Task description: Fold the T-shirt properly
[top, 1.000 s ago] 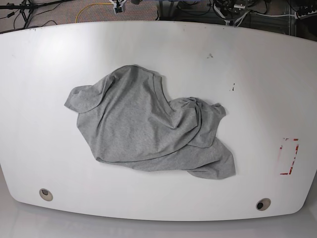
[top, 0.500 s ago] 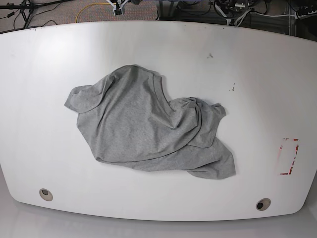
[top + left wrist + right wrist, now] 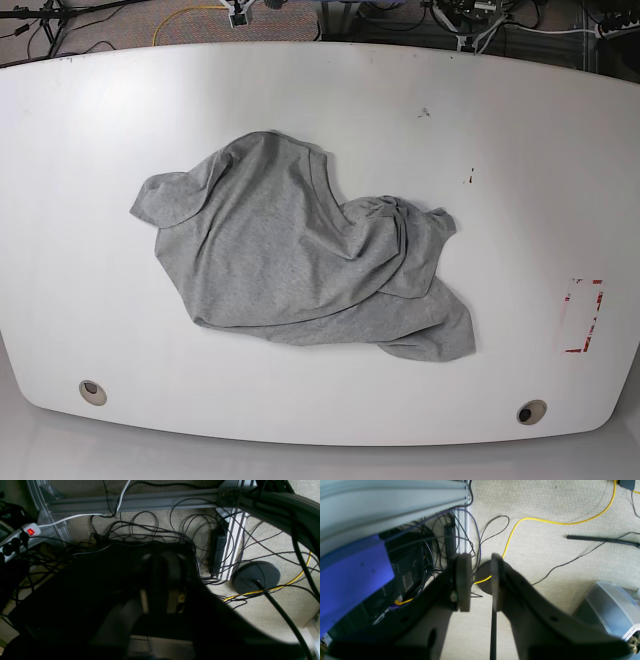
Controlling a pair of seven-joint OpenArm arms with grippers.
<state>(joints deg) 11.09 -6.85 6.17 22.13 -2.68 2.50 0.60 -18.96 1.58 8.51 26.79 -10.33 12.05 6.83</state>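
My right tool (image 3: pixel 478 585) hangs over carpet and a yellow cable (image 3: pixel 560 521), fingers slightly apart, pinching nothing. My left tool (image 3: pixel 161 580) is dark and blurred above tangled wires; can't tell its state. The T-shirt (image 3: pixel 300 255) lies crumpled mid-desk (image 3: pixel 520 180), one sleeve out toward 9 o'clock, untouched.

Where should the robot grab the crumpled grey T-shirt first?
Probably the sleeve sticking out at the base view's left end of the T-shirt, pinched from above. That flap lies flat and alone on the white table, so it should lift without dragging the bunched folds in the middle.
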